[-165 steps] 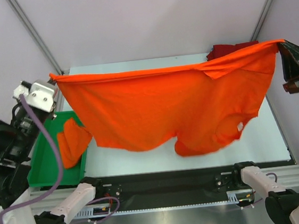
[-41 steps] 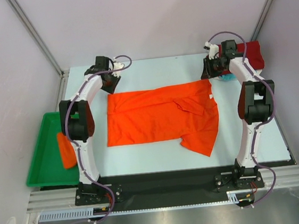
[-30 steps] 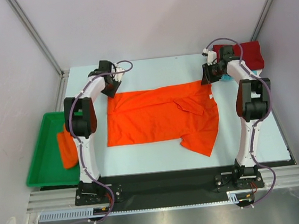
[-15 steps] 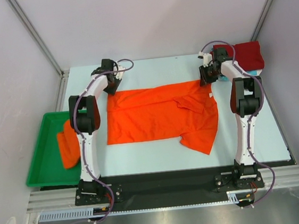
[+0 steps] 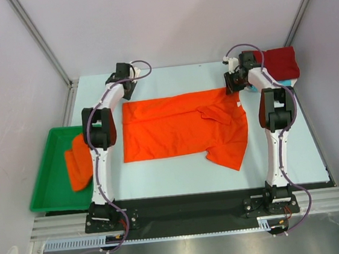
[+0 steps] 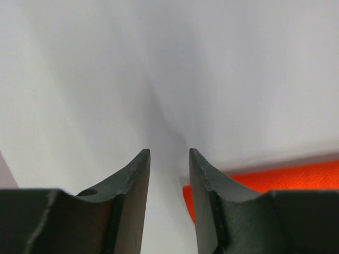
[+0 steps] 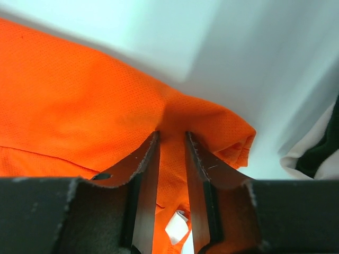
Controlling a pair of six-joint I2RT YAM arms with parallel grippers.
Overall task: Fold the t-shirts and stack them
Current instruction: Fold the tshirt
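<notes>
One orange t-shirt (image 5: 176,129) lay spread flat in the middle of the tabletop (image 5: 181,177), one sleeve trailing toward the near right. A second orange t-shirt (image 5: 79,167) sat crumpled in the single green tray (image 5: 45,185) off the left edge. One dark red t-shirt (image 5: 279,62) lay folded in the far right corner, with a sliver of turquoise cloth (image 5: 292,81) under it. That made two orange and one dark red.

Both arms reached to the spread shirt's far corners. The left tool (image 6: 168,154) stood narrowly parted over bare tabletop and held nothing, with the cloth's corner just beside it. The right tool (image 7: 172,135) was narrowly parted over the spread shirt's far right corner, holding nothing.
</notes>
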